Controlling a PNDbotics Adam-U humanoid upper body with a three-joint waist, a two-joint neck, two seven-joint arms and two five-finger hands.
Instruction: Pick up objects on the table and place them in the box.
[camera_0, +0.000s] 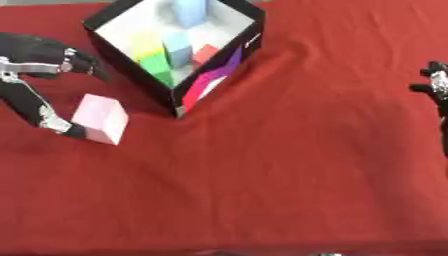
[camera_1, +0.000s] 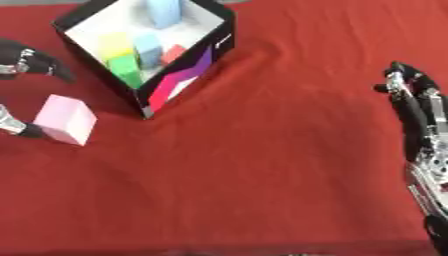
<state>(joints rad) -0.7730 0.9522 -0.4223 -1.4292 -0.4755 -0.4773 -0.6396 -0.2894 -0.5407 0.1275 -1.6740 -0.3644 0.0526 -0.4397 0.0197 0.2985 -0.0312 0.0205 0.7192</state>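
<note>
A pink block (camera_0: 101, 119) lies on the red cloth, left of the box's near corner. My left hand (camera_0: 39, 62) hovers around it from the left: the thumb tip touches the block's left face, the other fingers (camera_0: 80, 62) arch above and apart from it. The black box (camera_0: 238, 49) with a white inside stands at the back left and holds several coloured blocks, among them green (camera_0: 157, 65), pale blue (camera_0: 180, 49) and red (camera_0: 206, 52). My right hand (camera_1: 418, 110) hovers open at the right edge, fingers pointing up the table.
A red cloth (camera_0: 289, 165) covers the whole table, with folds near the box. The box's near corner (camera_0: 178, 111) points toward me, just right of the pink block.
</note>
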